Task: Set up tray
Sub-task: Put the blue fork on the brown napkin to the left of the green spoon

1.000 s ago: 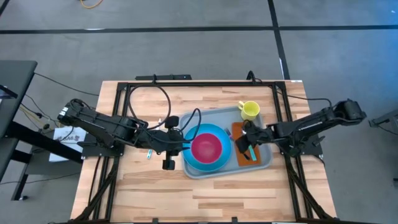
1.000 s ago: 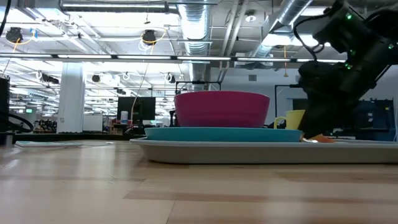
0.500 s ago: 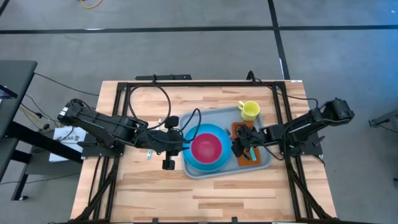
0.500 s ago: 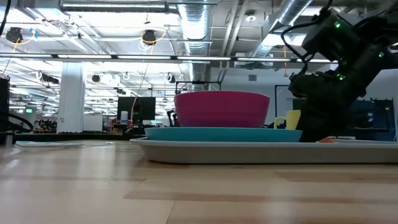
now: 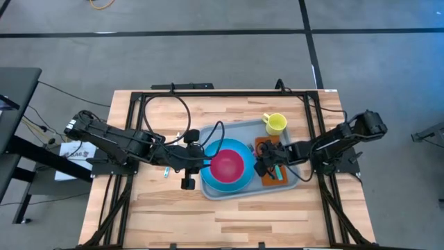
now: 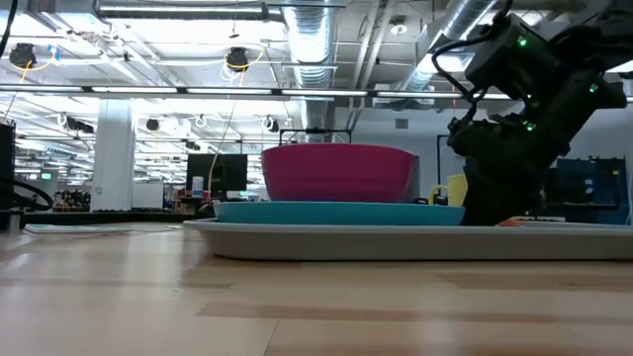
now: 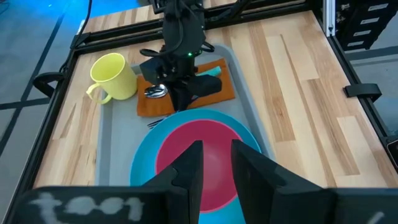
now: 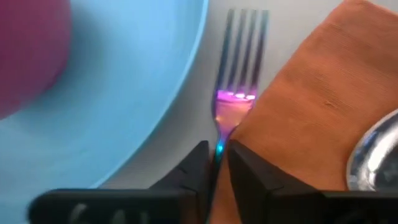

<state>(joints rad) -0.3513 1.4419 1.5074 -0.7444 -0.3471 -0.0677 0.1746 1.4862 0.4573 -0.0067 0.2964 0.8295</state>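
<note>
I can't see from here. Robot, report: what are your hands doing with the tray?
Right gripper closing on fork beside napkin. Left gripper waiting over bowl. Tray loaded; nothing blocking.

Pale grey-blue rimmed tray (image 5: 220, 131), flat on the table's middle, long side crosswise.

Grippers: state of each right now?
Left gripper: open, empty, over the pink bowl.
Right gripper: closing on the fork beside the napkin.

Bowl (image 5: 227, 167) on plate (image 5: 239, 180), napkin (image 5: 274, 170) beside, all in tray (image 5: 236, 127).
</note>
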